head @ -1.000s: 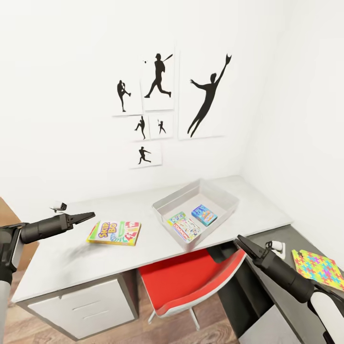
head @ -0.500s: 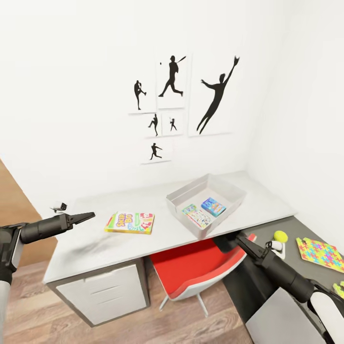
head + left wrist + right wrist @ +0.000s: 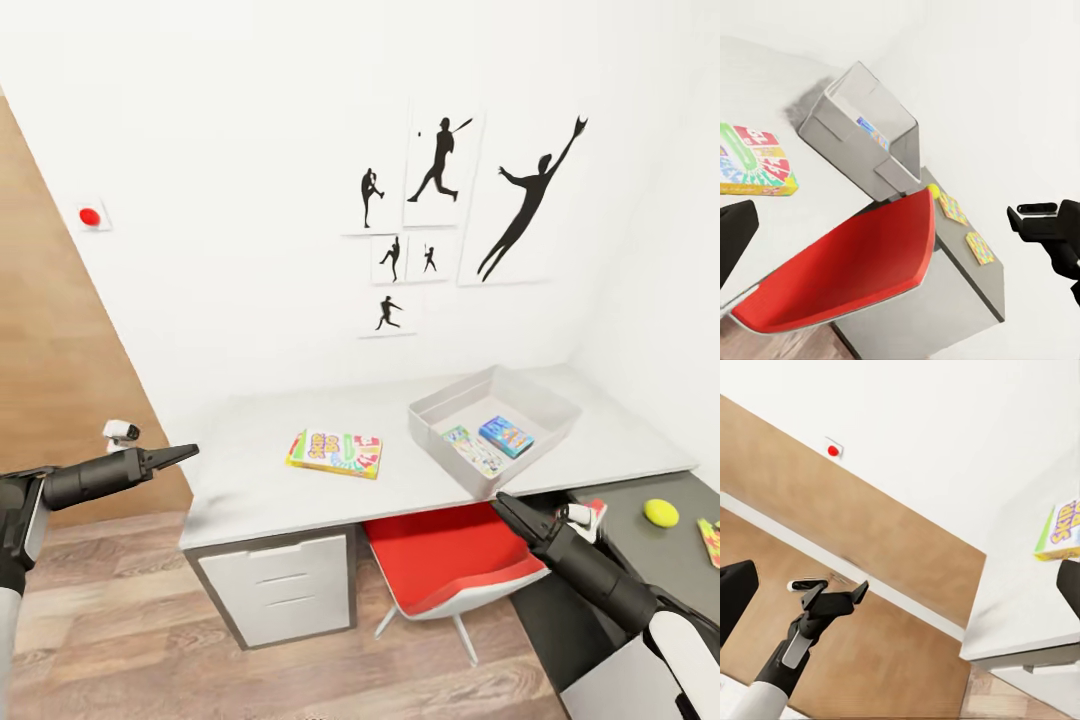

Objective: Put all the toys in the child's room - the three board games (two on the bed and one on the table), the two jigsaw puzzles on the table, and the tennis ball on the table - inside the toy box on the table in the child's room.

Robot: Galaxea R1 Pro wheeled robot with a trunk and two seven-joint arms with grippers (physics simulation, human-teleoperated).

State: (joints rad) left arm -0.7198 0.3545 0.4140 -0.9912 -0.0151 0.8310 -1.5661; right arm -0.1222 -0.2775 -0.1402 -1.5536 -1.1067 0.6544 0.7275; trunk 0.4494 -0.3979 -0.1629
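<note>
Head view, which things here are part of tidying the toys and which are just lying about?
Part of the job: toy box with two board games inside; yellow board game on the table; tennis ball and jigsaw puzzle on the dark lower section.

Just there: red chair, wall pictures, red wall button.

Black tapered arms, white forearms

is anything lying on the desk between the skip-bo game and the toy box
Nothing visible does. The yellow-green-red board game lies flat on the pale table, and the stretch of top between it and the toy box is bare. The box already holds two games but has open floor left.
</note>
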